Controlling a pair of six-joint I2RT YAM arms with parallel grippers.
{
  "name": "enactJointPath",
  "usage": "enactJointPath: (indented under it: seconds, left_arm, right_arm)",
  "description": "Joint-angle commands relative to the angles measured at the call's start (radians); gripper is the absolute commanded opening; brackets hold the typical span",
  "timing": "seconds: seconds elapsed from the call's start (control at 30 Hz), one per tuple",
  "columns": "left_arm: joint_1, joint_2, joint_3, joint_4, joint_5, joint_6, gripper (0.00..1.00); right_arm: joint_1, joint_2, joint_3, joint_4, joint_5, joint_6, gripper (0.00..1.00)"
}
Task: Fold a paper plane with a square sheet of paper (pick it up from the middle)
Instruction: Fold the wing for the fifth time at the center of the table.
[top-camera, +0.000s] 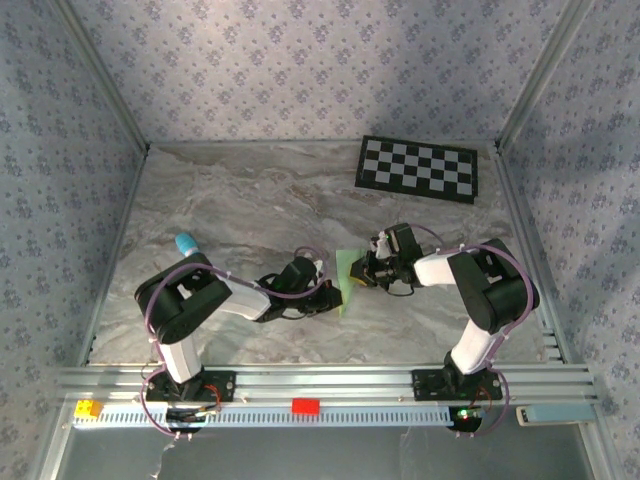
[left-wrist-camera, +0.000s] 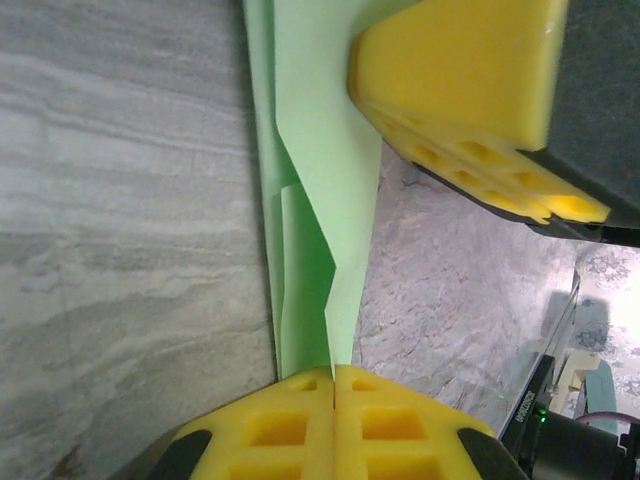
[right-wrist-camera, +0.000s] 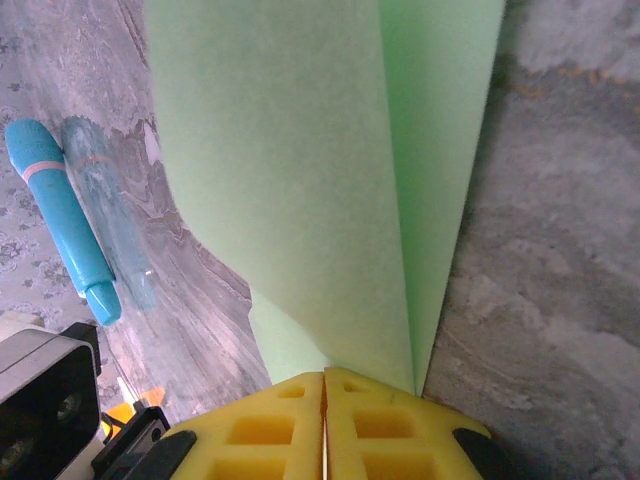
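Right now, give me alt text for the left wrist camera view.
Partly folded mint-green paper runs up the frame, pinched at the bottom by the shut yellow left gripper. The right gripper meets it top right, grey marble table behind.

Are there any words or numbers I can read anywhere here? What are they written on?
None can be read. The checkerboard has only black and white squares, the green sheet of paper is blank, and the blue stick has just a pale band.
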Motion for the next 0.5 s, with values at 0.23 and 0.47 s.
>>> enactJointPath:
  seconds: [0.23, 0.47]
  left_arm:
    - [-0.027, -0.018, -0.04, -0.241, -0.008, 0.024, 0.17]
    - [-0.037, -0.026, -0.022, -0.296, -0.015, 0.048, 0.12]
  right_arm:
    - [0.01, 0.034, 0.006, -0.064, 0.059, -0.028, 0.1]
    - [0.01, 0.033, 0.006, -0.068, 0.06, -0.03, 0.1]
